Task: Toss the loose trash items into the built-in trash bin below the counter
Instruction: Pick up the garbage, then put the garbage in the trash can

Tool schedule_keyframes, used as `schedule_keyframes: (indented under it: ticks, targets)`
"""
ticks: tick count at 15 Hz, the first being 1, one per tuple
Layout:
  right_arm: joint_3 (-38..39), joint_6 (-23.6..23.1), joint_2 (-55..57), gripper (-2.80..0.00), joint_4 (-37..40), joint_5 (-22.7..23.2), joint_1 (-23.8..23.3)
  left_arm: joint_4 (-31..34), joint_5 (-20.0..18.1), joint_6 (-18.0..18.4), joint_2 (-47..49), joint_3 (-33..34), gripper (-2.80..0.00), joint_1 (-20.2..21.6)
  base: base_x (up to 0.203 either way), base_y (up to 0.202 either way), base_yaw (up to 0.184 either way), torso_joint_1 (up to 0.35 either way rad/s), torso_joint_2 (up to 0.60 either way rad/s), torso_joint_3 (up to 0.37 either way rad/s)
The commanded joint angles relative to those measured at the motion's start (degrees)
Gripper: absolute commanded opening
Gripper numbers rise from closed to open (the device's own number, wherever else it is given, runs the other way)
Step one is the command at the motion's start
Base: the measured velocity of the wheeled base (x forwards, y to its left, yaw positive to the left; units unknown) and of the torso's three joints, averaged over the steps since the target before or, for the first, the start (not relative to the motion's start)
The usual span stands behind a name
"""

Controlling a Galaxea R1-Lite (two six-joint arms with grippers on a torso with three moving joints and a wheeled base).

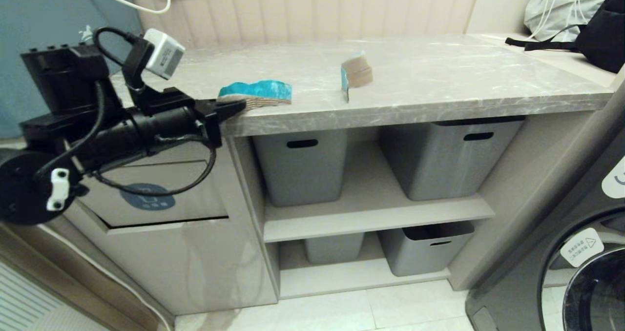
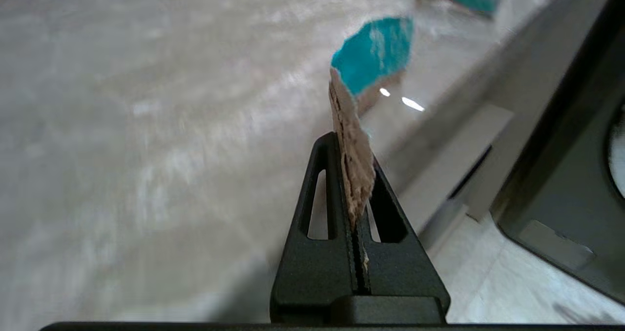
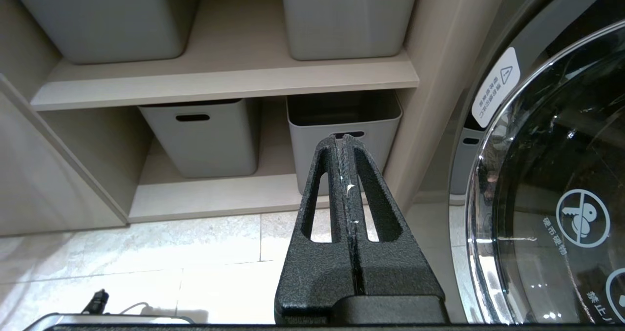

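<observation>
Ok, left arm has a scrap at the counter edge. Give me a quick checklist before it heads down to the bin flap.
1. Grip: the left gripper is shut on the turquoise cardboard scrap, pinching its torn edge. Ok.
2. Scrap lifted off the counter: cannot tell; in the head view it sits at the front edge.
3. Bin flap open: not ok, it looks closed, and the left arm partly hides it.
4. Path down: the arm's cable hangs in front of the flap. Not ok, watch for snagging.
5. Right gripper: shut, empty, well above the floor by the washing machine. Ok.
6. Remaining trash: one second scrap stands on the counter; a third is not seen.
</observation>
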Motion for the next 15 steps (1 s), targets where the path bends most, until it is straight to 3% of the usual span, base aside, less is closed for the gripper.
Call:
schedule_keyframes:
  ticks: [1, 6, 10, 15]
  targets:
    - [0.00, -0.04, 0.00, -2.80, -0.01, 0.01, -0.04, -0.12, -0.13, 0.14, -7.74, 7.38, -2.80, 1.20, 0.000, 0.000, 0.000, 0.000, 0.00, 0.000]
    - [0.00, -0.04, 0.00, -2.80, -0.01, 0.01, -0.04, -0.63, -0.15, 0.72, -22.66, 27.18, -2.80, 9.12, 0.000, 0.000, 0.000, 0.000, 0.00, 0.000]
    - [0.00, -0.04, 0.00, -2.80, -0.01, 0.01, -0.04, -3.07, -0.03, 2.36, -29.19, 41.73, -2.80, 19.15, 0.000, 0.000, 0.000, 0.000, 0.00, 0.000]
    - [0.00, -0.04, 0.00, -2.80, -0.01, 0.01, 0.03, -22.55, 0.05, 2.54, -22.30, 55.06, -2.80, 30.64, 0.000, 0.000, 0.000, 0.000, 0.00, 0.000]
